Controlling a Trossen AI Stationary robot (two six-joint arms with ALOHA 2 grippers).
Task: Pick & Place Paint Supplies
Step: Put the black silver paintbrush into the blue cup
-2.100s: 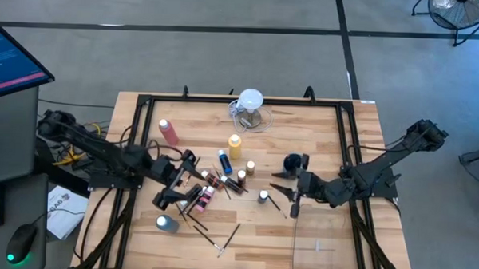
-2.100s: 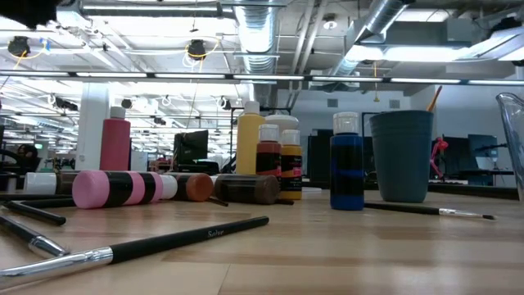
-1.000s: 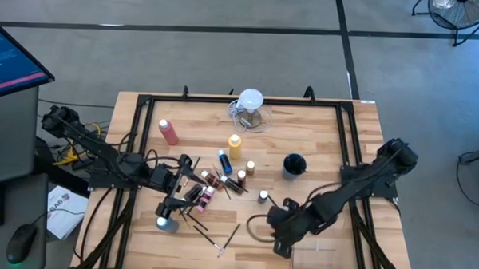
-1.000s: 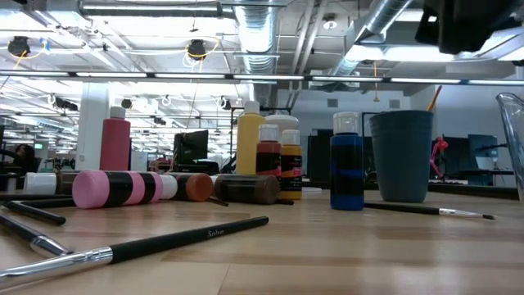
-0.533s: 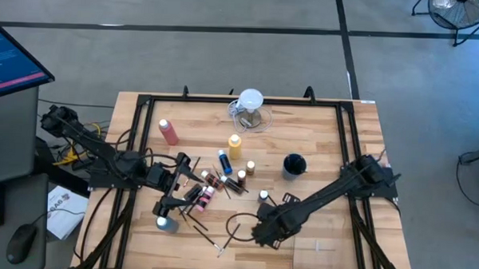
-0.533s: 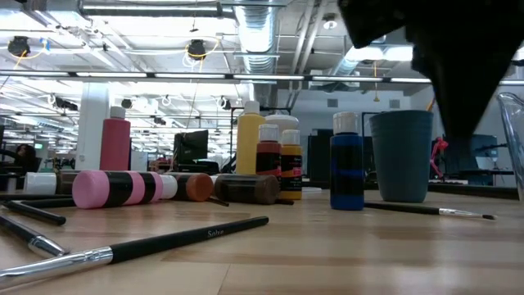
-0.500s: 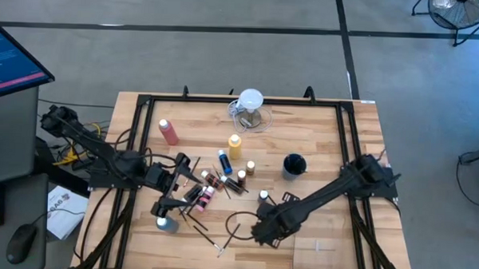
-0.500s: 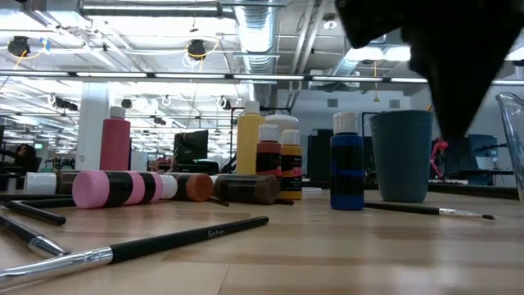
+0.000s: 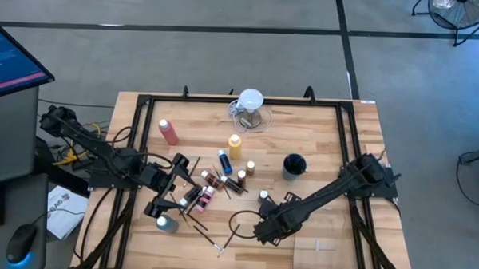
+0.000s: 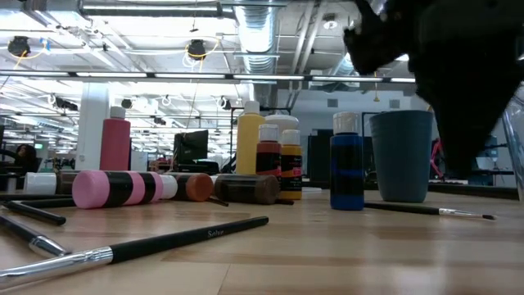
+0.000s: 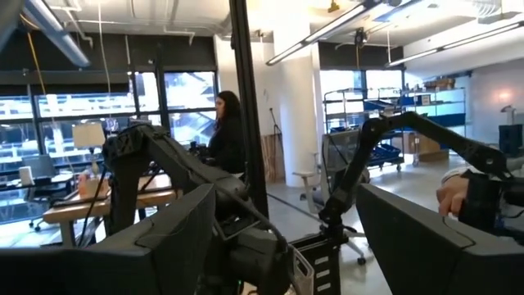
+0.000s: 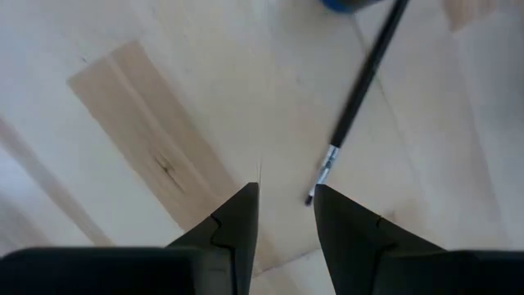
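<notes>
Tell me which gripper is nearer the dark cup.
Right. The right gripper hangs over the table's near part, short of the dark cup; the left gripper is farther off, beyond the cluster of small paint bottles.

Left arm reaches in from the table's left edge, left gripper [image 9: 162, 202] over the left-front area, fingers [image 11: 168, 238] spread wide and tilted up toward the room. Right arm stretches diagonally from the right edge to front-centre, right gripper [image 9: 265, 232] pointing down, fingers [image 12: 237, 215] narrowly apart, nothing between them.
</notes>
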